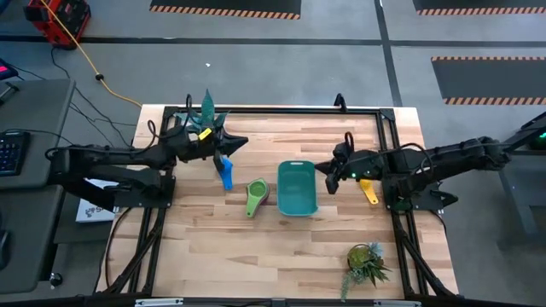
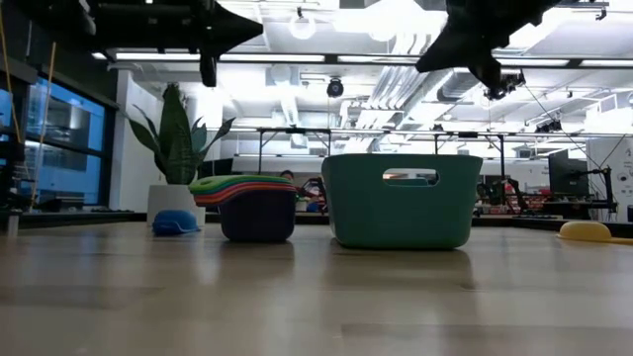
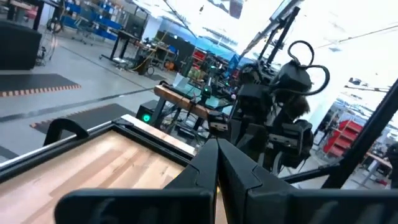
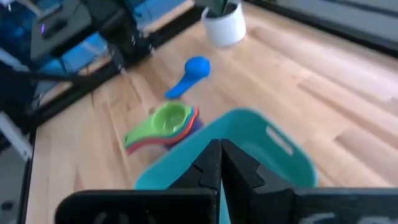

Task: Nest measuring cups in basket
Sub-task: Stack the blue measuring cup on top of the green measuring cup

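Note:
The teal basket (image 1: 296, 189) stands empty at mid-table; it also shows in the low view (image 2: 401, 201) and the right wrist view (image 4: 249, 140). A nested stack of measuring cups (image 1: 257, 195), green on top, sits upright on the table just left of the basket (image 4: 166, 122). A blue cup (image 1: 225, 174) lies upside down farther left. A yellow cup (image 1: 368, 191) lies right of the basket. My left gripper (image 1: 244, 141) is shut and empty, raised above the table beyond the blue cup. My right gripper (image 1: 322, 167) is shut and empty, raised above the basket's far right corner.
A potted plant in a white pot (image 1: 205, 115) stands at the far left, close to my left gripper. Another small plant (image 1: 367, 263) sits near the front right corner. Bare wood lies along the near side of the table (image 1: 256, 256).

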`<act>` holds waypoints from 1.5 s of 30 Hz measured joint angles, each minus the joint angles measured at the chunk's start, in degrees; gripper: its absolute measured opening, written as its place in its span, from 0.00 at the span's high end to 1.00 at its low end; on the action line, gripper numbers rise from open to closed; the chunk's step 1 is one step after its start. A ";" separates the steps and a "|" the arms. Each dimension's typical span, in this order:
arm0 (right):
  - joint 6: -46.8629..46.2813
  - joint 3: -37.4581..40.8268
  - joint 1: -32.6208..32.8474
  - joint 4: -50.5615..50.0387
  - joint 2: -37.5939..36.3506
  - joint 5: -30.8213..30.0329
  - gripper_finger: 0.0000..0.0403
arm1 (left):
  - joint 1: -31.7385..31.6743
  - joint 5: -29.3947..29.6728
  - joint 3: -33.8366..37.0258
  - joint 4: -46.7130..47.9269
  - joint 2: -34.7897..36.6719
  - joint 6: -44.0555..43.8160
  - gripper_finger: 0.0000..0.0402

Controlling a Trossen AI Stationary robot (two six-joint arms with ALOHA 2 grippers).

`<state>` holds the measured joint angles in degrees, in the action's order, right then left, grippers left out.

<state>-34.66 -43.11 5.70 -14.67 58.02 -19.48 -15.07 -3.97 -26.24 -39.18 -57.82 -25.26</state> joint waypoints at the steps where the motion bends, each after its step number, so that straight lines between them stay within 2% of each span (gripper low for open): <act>1: 0.11 -0.02 -0.77 0.78 0.00 0.02 1.00 | -0.27 -0.01 0.00 0.05 0.26 0.12 1.00; 5: 0.74 -1.98 -3.92 0.82 0.00 0.22 1.00 | -1.82 -0.06 0.00 -0.27 1.90 -0.35 1.00; 8: 2.69 -3.91 -6.30 0.68 0.00 0.30 1.00 | -3.75 -2.35 0.02 0.45 3.98 -0.65 1.00; 12: 3.21 -7.41 -9.95 -0.54 0.07 1.02 1.00 | -7.30 -9.84 0.02 2.23 7.79 -0.65 1.00; 16: 3.22 -12.11 -13.25 -7.18 0.96 0.92 0.98 | -12.11 -18.29 0.02 4.75 12.42 -0.77 1.00; 19: 3.22 -15.89 -15.64 -12.24 3.35 1.04 0.91 | -15.75 -23.48 0.02 6.54 15.68 -2.24 1.00; 22: 2.91 -20.06 -18.40 -19.19 7.37 2.09 0.79 | -18.57 -27.78 0.02 7.37 17.80 -3.19 1.00; 26: 0.37 -25.00 -22.53 -34.07 13.78 3.47 0.62 | -20.84 -31.26 0.02 7.17 19.18 -3.17 1.00; 28: -1.48 -25.73 -24.23 -40.92 16.65 6.34 0.55 | -21.48 -32.00 0.02 7.37 19.26 -3.17 1.00; 31: -2.86 -24.25 -25.36 -49.95 19.83 13.56 0.48 | -22.13 -32.89 0.02 7.41 19.21 -3.09 1.00; 35: -8.39 -17.84 -23.31 -58.93 21.10 20.00 0.45 | -22.49 -33.22 0.02 8.42 19.21 -3.06 1.00; 41: -25.13 -4.57 -15.07 -57.64 17.22 27.35 0.44 | -22.49 -33.22 0.02 8.55 19.21 -2.53 1.00; 45: -33.84 0.64 -10.05 -53.14 16.13 30.21 0.44 | -22.47 -32.94 0.02 8.57 19.21 -1.03 1.00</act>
<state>-68.50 -42.47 -4.35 -67.81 74.15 10.73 -37.54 -36.90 -26.22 -30.61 -38.61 -26.28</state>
